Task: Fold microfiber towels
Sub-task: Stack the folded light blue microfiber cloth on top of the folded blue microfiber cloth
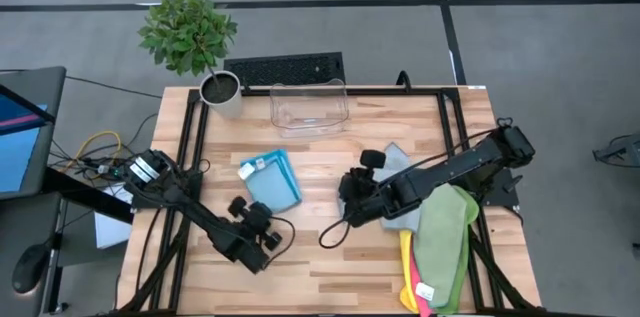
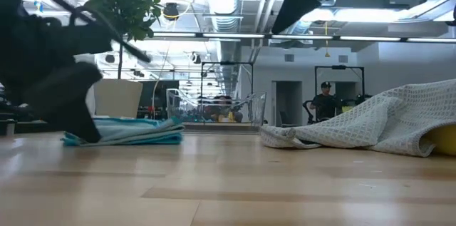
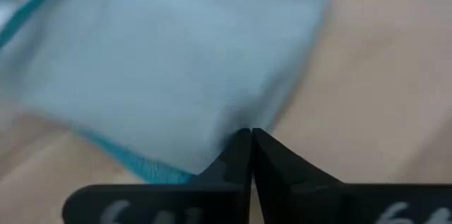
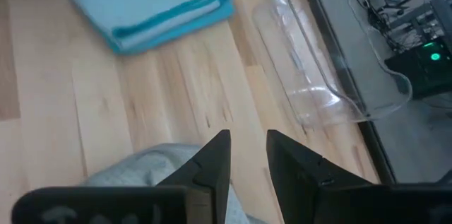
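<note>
A folded light blue towel [image 1: 270, 179] with teal edging and a white tag lies flat on the wooden table, left of centre. My left gripper [image 1: 256, 207] is shut at its near edge; the low view shows it down at the towel's end [image 2: 80, 132]. My right gripper [image 4: 247, 146] hovers open, with nothing between its fingers, over a crumpled grey towel [image 1: 395, 165] right of centre. Green [image 1: 445, 242], yellow and pink towels lie heaped at the near right. My left gripper has its shut fingertips on the light blue towel's near edge [image 3: 229, 121], where the cloth draws in toward them. The fingers slant down from the near left. How many layers lie between them cannot be told. The towel lies flat on the table.
A clear plastic bin [image 1: 308, 107] stands at the table's far middle, a potted plant [image 1: 218, 89] at the far left, and a keyboard [image 1: 283, 67] behind the bin. Bare wood [image 1: 320, 267] lies between the two arms near the front edge.
</note>
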